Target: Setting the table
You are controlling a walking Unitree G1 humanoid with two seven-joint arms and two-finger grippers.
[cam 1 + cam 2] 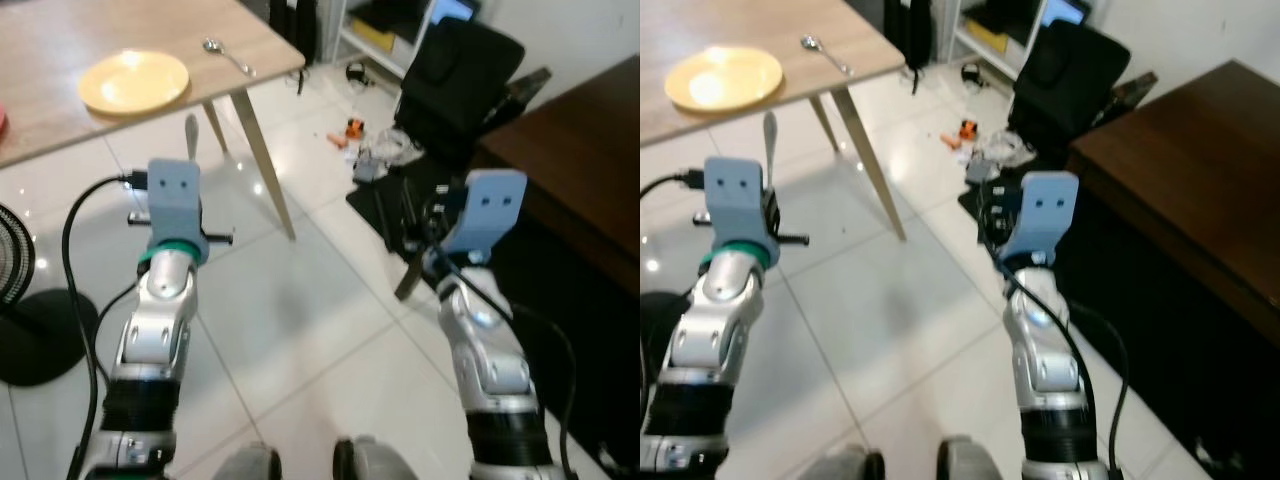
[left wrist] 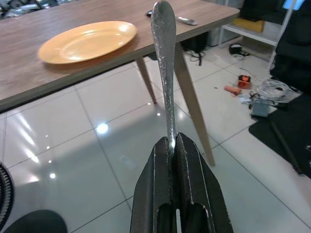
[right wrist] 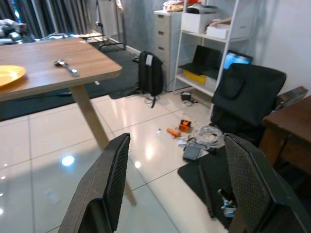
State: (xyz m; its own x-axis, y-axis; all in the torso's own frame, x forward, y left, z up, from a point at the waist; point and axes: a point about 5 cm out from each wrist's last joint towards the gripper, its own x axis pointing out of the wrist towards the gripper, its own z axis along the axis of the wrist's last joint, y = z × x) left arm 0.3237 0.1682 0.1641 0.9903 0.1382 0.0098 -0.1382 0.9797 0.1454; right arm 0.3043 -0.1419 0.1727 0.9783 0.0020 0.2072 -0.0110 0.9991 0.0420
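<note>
Here the left gripper [image 2: 171, 145] has its two black fingers pressed together on the end of a silver utensil [image 2: 164, 63], whose slim handle stands straight out beyond the fingertips; which piece of cutlery it is cannot be told, since the clamped end is hidden. The grip at one end leaves the rest of the utensil free to be laid flat. The gripper hovers over the white tiled floor [image 1: 300, 330], short of the wooden table [image 1: 60, 120]. On the table lie a yellow plate [image 1: 133, 81] and, near the corner, a spoon [image 1: 228, 56], apart from the plate. The setting appears partly laid, and the held piece probably belongs beside the plate. The right gripper [image 3: 175, 189] is empty, its fingers spread wide, raised over the floor near a black office chair [image 1: 455, 80] and a dark wooden desk [image 1: 1180, 190].
</note>
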